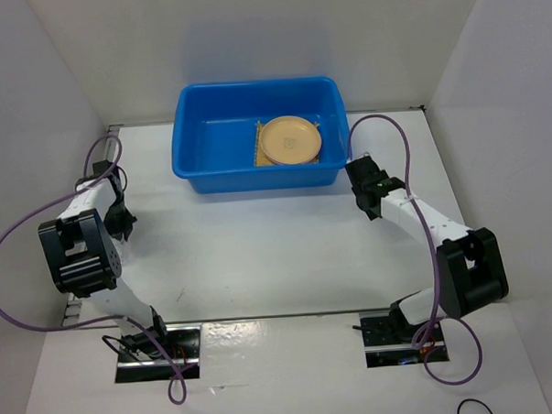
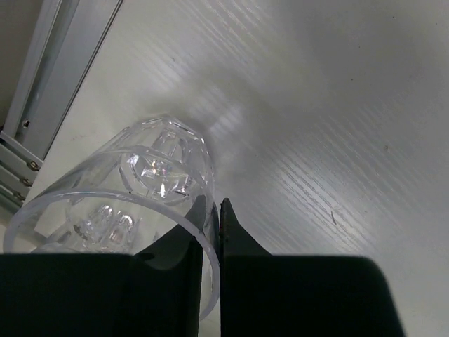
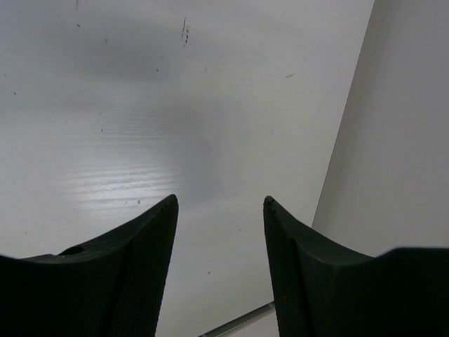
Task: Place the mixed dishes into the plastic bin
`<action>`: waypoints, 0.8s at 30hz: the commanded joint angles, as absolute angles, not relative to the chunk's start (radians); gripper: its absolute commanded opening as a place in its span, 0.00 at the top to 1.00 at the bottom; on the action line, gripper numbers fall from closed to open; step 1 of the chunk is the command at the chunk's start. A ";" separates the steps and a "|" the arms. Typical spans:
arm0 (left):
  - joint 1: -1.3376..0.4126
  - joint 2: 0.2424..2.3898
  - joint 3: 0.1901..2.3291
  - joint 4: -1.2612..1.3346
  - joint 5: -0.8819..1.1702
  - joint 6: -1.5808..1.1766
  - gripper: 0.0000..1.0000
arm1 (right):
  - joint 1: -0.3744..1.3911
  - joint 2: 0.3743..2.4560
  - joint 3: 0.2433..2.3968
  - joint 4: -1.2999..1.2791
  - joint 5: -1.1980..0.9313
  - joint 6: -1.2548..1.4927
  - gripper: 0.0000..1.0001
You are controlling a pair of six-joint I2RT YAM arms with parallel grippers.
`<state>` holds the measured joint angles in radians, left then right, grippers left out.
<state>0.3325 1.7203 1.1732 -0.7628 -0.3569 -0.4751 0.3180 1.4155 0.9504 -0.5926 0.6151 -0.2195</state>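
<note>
While the left gripper (image 2: 219, 214) pinched a clear plastic cup (image 2: 144, 175) by its thin rim, jaws almost closed, likely to carry it, at the left side, the right gripper (image 3: 220, 210) stood open and empty beside the plastic bin (image 1: 200, 155) holding the tan-orange plate (image 1: 290, 140) on the mat (image 1: 258, 148)

A blue bin (image 1: 189, 148) stands at the far middle of the white table (image 1: 259, 244). In its right half a tan-orange plate (image 1: 290, 139) lies on a yellow mat (image 1: 258, 145), whose edge shows at the plate's left. The left gripper (image 1: 121, 220) hangs near the left wall, well apart from the bin. The right gripper (image 1: 360, 178) is just beside the bin's near right corner.
</note>
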 commanded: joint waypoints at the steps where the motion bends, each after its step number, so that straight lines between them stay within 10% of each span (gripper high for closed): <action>1: 0.337 1.743 1.229 -0.793 -0.380 -0.483 1.00 | 0.318 1.410 0.925 -0.529 0.678 -0.123 0.43; 19: 0.086 1.778 2.125 -0.799 0.179 -0.563 1.00 | 0.330 1.359 0.923 -0.517 0.753 -0.057 0.39; 24: -0.092 2.089 2.530 -1.142 -0.027 -0.464 1.00 | 0.383 1.350 0.923 -0.508 0.753 -0.057 0.38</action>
